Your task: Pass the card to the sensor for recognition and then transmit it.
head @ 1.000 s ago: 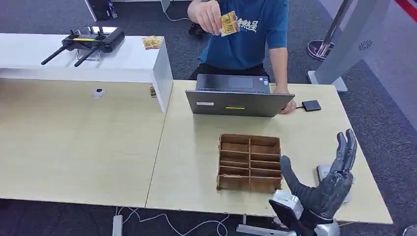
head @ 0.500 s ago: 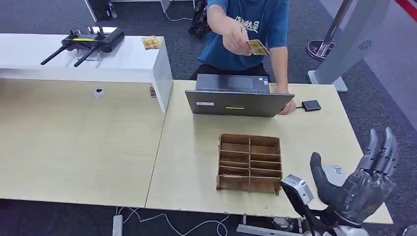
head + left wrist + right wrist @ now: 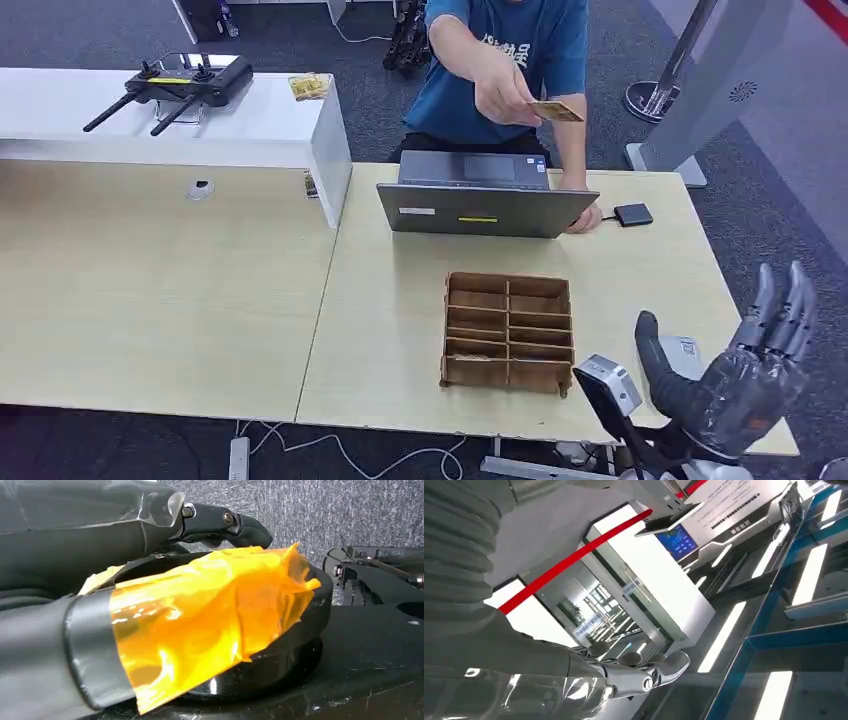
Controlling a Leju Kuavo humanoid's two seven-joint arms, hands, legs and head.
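A person behind the laptop holds a yellow card flat in one outstretched hand, high over the far side of the table. At the table's near right corner my right hand is raised, palm up and fingers apart, holding nothing and well short of the card. In the right wrist view its fingers point up toward ceiling lights. A small white-grey sensor pad lies on the table just behind that hand. My left hand hangs low over grey carpet with its fingers stretched out and nothing in them.
A wooden divided box stands mid-table, left of my right hand. The open laptop and a small black device sit at the far edge. A white counter with a drone controller and spare cards stands far left.
The person lowered the card and reached it out to the right. My right hand swung right and turned palm up early on, then barely moved.
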